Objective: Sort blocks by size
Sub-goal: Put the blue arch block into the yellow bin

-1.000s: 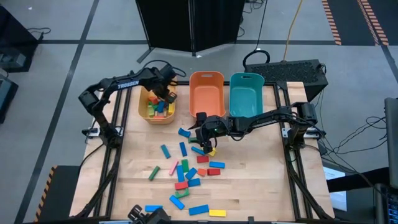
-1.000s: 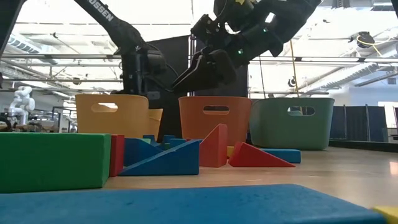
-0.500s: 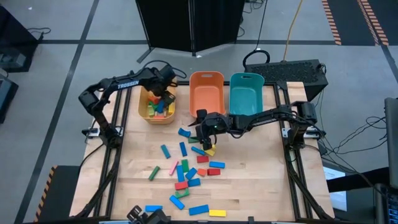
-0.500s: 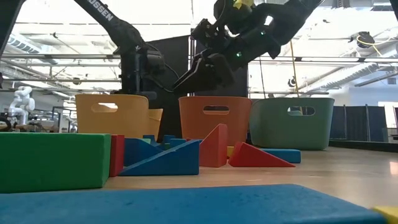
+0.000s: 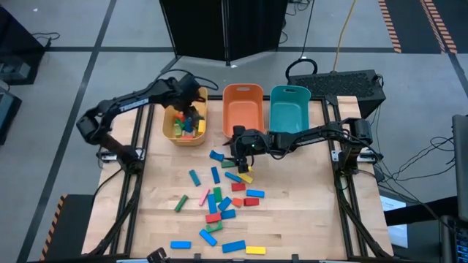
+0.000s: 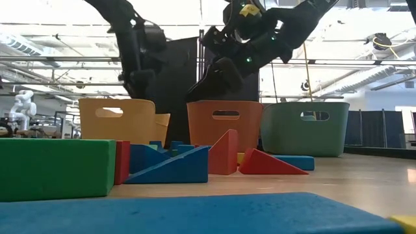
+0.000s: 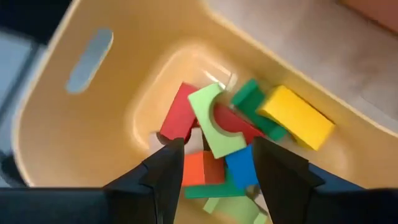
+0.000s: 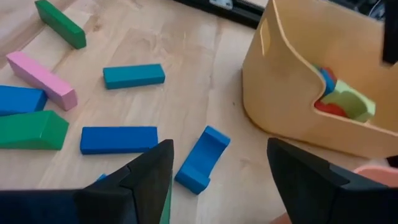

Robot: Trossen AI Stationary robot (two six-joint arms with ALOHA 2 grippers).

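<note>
Blocks (image 8: pixel 118 139) matt painted wood; yellow bin (image 7: pixel 74 118) smooth glossy plastic; table (image 8: pixel 186 68) pale wood.

Left gripper (image 5: pixel 191 111) hangs at the table's far left, fingers (image 7: pixel 168 171) spread and empty. Right arm stretches in from the right, its gripper (image 5: pixel 241 152) mid-table, fingers (image 8: pixel 149 174) parted, nothing between them.

1. A pale wooden table (image 5: pixel 307 212) carries everything.
2. Along its far edge – a yellow bin (image 5: pixel 172 134), an orange bin (image 5: pixel 243 93) and a teal bin (image 5: pixel 289 94).
3. Loose blocks (image 5: pixel 219 204) lie scattered mid-table – perhaps twenty.
</note>
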